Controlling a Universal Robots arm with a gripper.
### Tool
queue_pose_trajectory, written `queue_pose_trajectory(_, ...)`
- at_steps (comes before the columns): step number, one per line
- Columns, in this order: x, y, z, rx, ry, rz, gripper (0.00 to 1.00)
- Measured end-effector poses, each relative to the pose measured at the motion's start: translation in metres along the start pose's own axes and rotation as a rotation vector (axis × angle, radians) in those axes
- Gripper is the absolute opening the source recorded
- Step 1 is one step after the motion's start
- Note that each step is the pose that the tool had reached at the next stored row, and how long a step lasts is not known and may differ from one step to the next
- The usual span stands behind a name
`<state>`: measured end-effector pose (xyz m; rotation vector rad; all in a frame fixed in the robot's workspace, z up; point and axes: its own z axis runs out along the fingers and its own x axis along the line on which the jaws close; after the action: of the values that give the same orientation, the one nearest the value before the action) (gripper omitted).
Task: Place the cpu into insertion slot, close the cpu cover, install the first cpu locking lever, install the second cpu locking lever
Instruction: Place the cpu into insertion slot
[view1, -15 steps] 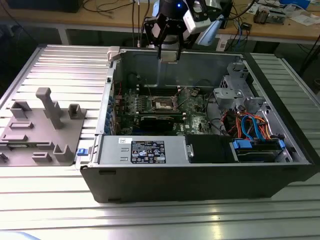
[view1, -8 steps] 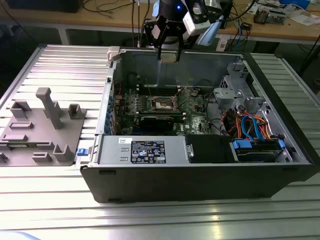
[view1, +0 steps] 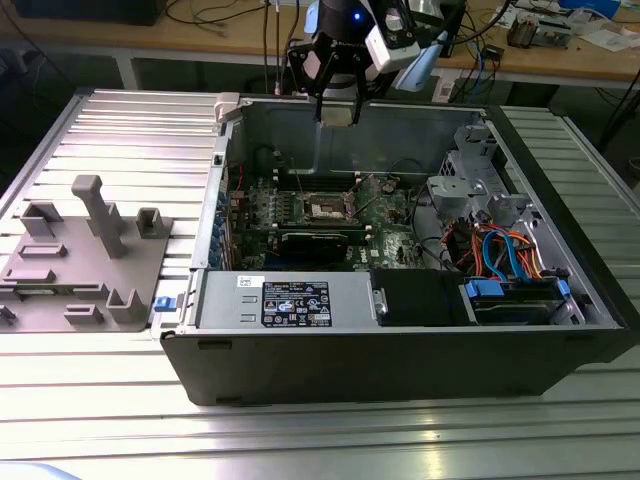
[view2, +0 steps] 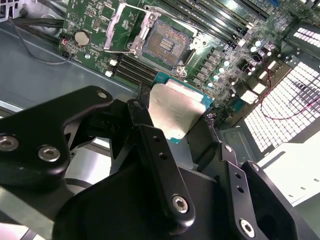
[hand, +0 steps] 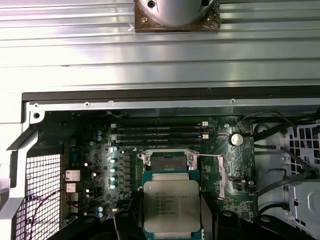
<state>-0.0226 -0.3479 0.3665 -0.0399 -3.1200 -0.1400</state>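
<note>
Cpu (hand: 171, 207), flat silver-grey square chip, clamped edgewise in black claw (view1: 337, 110), hovering twelve o'clock of dark-centred, pale-rimmed insertion slot (view1: 327, 207) in exterior view; placement underway, seemingly demanding square alignment.

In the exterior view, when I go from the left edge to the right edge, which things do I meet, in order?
In order: grey plastic rack → gripper, above the back of the open computer case → blue and orange cables inside the case.
</note>
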Motion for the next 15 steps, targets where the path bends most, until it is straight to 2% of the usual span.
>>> queue_pose_trajectory(15,-0.0001,-0.0004,0.0042,0.0,0.0,0.0,0.54)
